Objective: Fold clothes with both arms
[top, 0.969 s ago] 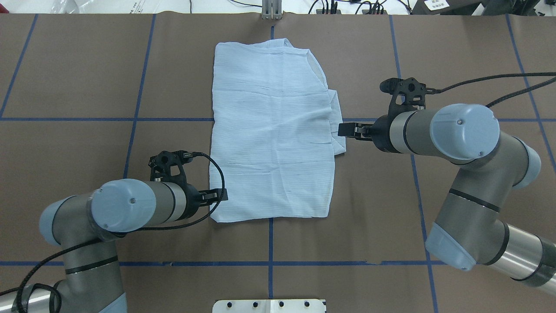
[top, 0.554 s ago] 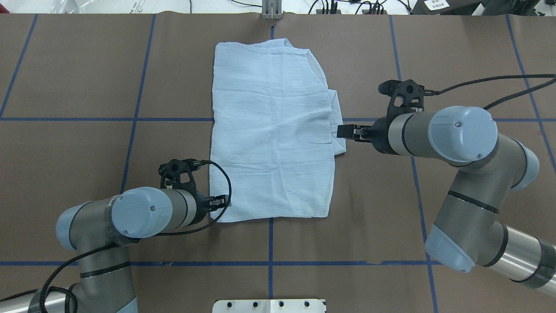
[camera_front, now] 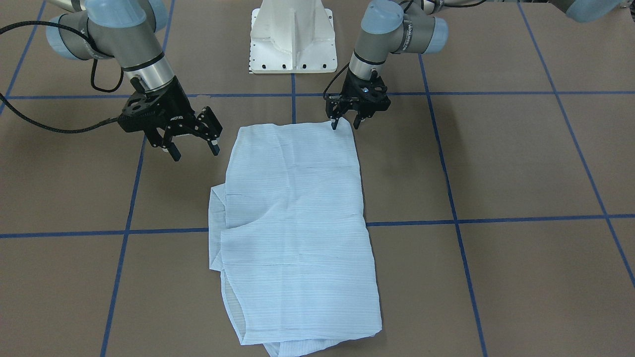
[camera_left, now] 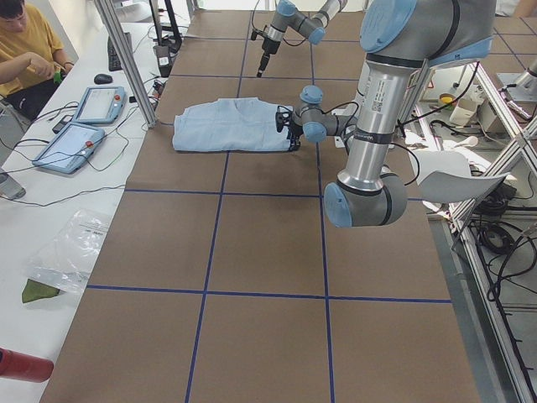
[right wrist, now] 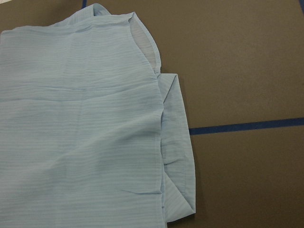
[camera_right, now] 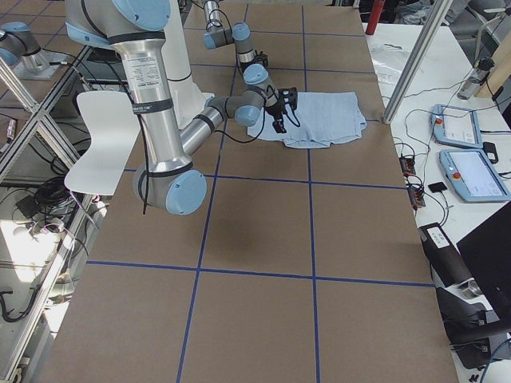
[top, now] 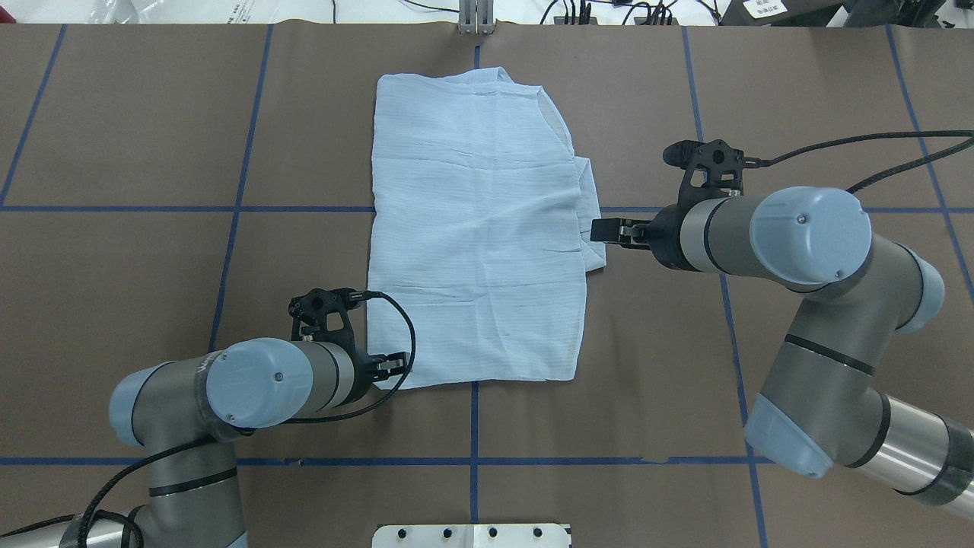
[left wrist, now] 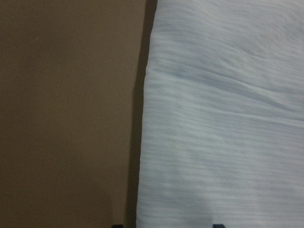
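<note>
L gripper (camera_front: 346,123) jaws apart, low at robot-side left corner of shirt (top: 475,228) w/ cloth edge between its fingers, R gripper (camera_front: 194,148) spread wide & holding nothing, just beside shirt's right edge, shirt folded flat mid table (top: 114,266)

Colours as we see them: pale blue on brown.
We note the shirt (top: 475,236) is pale blue w/ fine, faint stripes. The table (top: 137,137) is plain brown, crossed by a grid of dark-blue tape lines (top: 114,208). The left arm (top: 312,374) & right arm (top: 719,232) are grey w/ light-blue caps (top: 251,383) and thin black bands. The left gripper (camera_front: 346,125), right gripper (camera_front: 194,152) & cables (top: 852,141) are black. The base (camera_front: 292,37) is white w/ small dark dots.
</note>
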